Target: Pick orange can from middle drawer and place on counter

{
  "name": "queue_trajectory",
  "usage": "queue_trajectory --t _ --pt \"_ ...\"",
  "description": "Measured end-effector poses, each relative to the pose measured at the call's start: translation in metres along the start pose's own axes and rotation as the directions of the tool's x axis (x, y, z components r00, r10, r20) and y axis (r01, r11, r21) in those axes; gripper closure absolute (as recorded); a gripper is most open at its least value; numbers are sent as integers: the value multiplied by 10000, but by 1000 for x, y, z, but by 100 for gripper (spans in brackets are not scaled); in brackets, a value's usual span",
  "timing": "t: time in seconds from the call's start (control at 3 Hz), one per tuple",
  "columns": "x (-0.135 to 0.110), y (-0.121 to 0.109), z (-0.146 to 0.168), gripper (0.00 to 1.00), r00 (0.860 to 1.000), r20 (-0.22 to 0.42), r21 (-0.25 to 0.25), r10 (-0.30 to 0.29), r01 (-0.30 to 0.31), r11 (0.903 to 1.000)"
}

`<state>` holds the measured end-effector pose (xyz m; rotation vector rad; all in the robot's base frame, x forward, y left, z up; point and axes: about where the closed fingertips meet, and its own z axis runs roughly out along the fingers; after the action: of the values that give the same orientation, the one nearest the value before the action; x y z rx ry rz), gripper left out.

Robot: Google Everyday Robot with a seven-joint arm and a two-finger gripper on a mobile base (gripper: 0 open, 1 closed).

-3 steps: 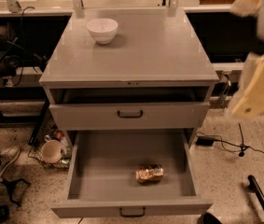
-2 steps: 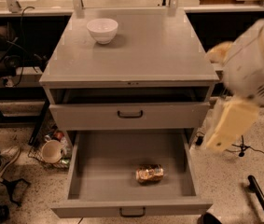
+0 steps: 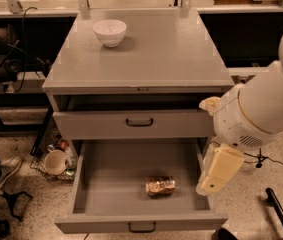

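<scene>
Approach step: the cream gripper (image 3: pixel 220 169) hangs below the flat grey counter's (image 3: pixel 166 54) front-right corner; it is apart. Next, lower onto the crinkly orange-gold can (image 3: pixel 161 185).

Can (image 3: pixel 161 185) in middle drawer (image 3: pixel 116 176), bowl (image 3: pixel 110 32) on counter (image 3: pixel 171 54) behind, tool (image 3: pixel 216 173) at drawer's right

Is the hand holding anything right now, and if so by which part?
Nothing is held. The hand hangs by the right wall of the middle drawer, apart from the orange can lying on the drawer floor.
</scene>
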<state>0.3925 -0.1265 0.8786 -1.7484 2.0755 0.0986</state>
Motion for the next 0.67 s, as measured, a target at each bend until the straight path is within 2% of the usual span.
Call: queue_trajectory --t 0.33,0.67 --pt "26 -7 37 0 9981 449 -67 431 -428 9991" --pt "61 -22 99 0 9932 827 -330 823 -799 9963"
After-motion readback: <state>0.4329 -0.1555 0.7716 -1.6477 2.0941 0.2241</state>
